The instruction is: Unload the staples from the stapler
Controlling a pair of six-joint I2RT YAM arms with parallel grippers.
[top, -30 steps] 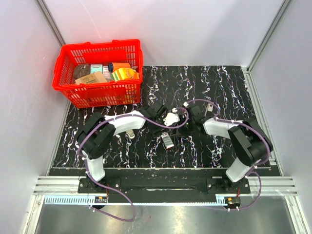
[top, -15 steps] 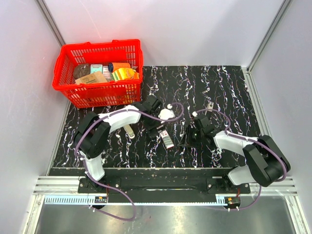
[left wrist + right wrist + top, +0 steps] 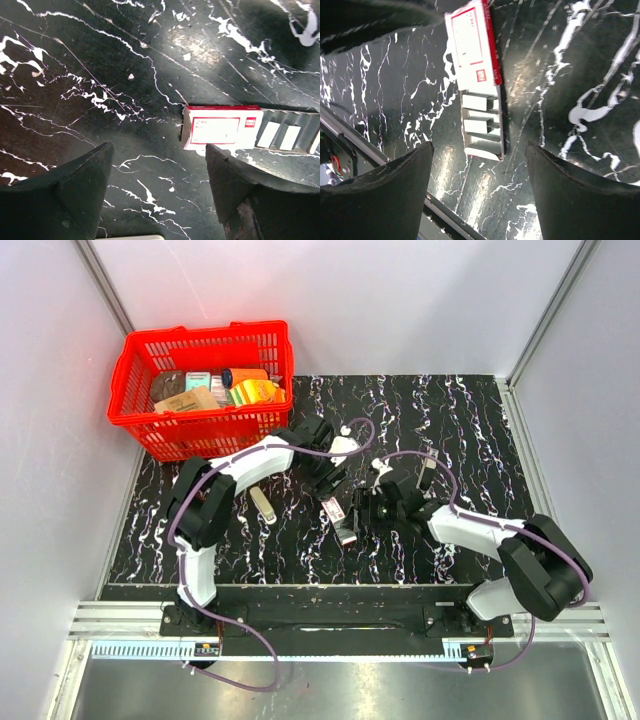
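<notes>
Red lattice basket (image 3: 210, 435), black tabletop (image 3: 460, 420) with white marble veining, red-and-white staple box (image 3: 220, 129).

A small box (image 3: 343, 521) lies on the black marbled surface (image 3: 470, 420). The left fingers (image 3: 327, 480) hover just beyond it, the right fingers (image 3: 363, 508) just beside it. A filled red basket (image 3: 200, 430) stands far left.

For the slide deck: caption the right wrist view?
Open right gripper over a red-and-white staple box, tray slid partly out.
</notes>
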